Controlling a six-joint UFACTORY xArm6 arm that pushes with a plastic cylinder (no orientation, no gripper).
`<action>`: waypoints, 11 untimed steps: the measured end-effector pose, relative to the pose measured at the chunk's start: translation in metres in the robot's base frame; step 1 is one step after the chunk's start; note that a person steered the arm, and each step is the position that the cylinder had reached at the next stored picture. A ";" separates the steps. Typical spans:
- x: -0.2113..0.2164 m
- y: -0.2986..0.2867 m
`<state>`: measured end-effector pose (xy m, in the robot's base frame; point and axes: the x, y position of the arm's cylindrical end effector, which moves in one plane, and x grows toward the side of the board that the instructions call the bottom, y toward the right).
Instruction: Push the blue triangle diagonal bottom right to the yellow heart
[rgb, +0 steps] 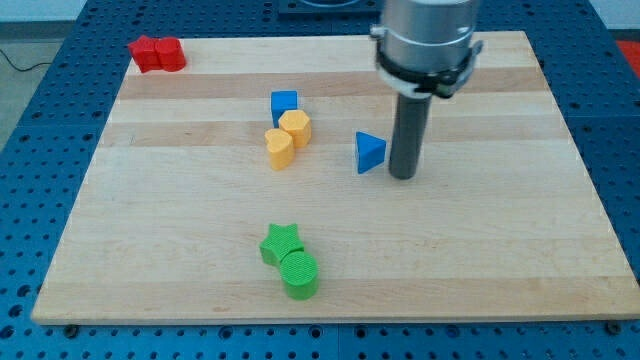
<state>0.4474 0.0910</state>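
Rod and blue triangle sit close together on the counter. My tip is just to the view's right of the triangle. No jaws here, only a rod. The yellow heart is to the left, beside a yellow hexagonal block and a blue cube, so the triangle looks close to its spot.

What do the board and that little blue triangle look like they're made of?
The board looks like pale wood with a smooth finish: long grain streaks and plank-like bands run across it. The blue triangle, just left of my tip, looks like moulded or printed plastic: one even, saturated colour with a dull sheen. That is a guess.
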 end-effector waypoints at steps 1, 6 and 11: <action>-0.027 0.008; 0.003 0.010; -0.012 -0.085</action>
